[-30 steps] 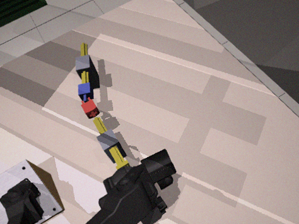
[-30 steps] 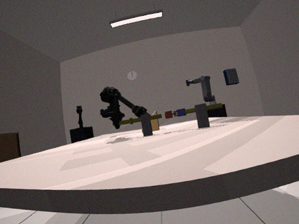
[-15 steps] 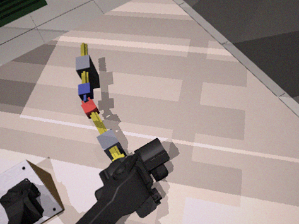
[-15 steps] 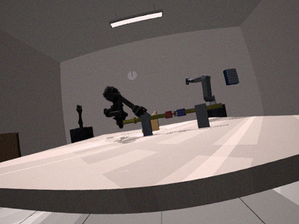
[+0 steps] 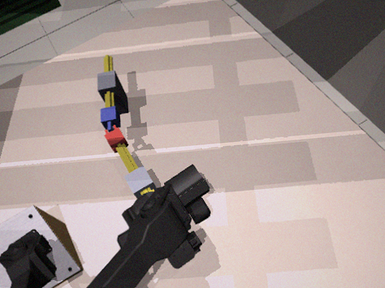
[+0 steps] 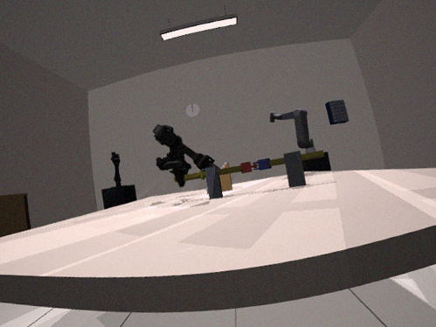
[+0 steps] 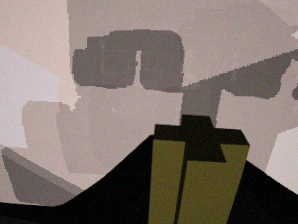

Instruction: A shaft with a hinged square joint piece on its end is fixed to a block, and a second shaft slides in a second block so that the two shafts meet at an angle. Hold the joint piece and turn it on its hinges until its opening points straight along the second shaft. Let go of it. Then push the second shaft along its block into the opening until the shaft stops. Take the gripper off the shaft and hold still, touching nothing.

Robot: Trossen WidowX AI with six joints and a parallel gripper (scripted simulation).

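The red joint piece [image 5: 115, 138] [image 6: 246, 167] is hinged to the blue piece [image 5: 108, 114] [image 6: 263, 164] on the first shaft [image 5: 108, 62] [image 6: 314, 155], which its grey block [image 5: 106, 81] [image 6: 295, 168] carries. The opening faces along the yellow second shaft [image 5: 127, 159] [image 6: 231, 169] [image 7: 207, 185], whose front end meets the red piece; its depth inside is hidden. The second shaft passes through the second block [image 5: 138, 180] [image 6: 213, 182], with a yellow collar [image 5: 147, 191] [image 6: 202, 175] close behind that block. My gripper [image 6: 181, 178] is shut on the shaft's rear part; its fingertips are hidden in the top view.
A white-topped box [image 5: 10, 250] with a brown side stands left of my arm, with a black arm part over it. The table edge [image 5: 286, 53] runs along the right. Another grey robot arm [image 6: 301, 129] stands in the background.
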